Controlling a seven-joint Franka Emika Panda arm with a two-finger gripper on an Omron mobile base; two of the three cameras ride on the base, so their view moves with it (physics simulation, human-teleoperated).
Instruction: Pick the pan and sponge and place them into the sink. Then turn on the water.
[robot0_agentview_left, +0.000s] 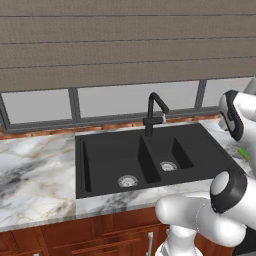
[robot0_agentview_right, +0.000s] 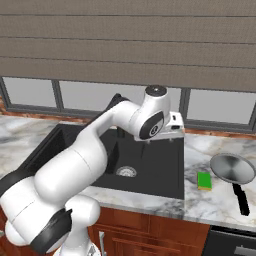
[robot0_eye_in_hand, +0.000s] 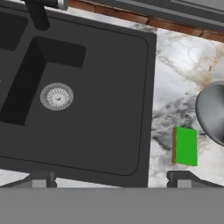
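Sitting in the marble counter (robot0_agentview_left: 35, 175), the black sink (robot0_agentview_left: 200, 137) fills the middle of the left base view, and both basins hold nothing but their round silver drains (robot0_agentview_left: 127, 181). A black faucet (robot0_agentview_left: 154, 112) stands at the sink's back edge, with no stream from it. In the right base view the sponge (robot0_agentview_right: 204, 181) lies on the counter at lower right, just beside the sink's rim, and the pan (robot0_agentview_right: 233, 168) sits near it toward the right edge, apart from it, handle pointing to the bottom of the frame. In the hand view the gripper (robot0_eye_in_hand: 112, 177) at the bottom has its fingertips (robot0_eye_in_hand: 41, 178) spread wide with nothing between them, above the sink rim, the sponge just above the right tip.
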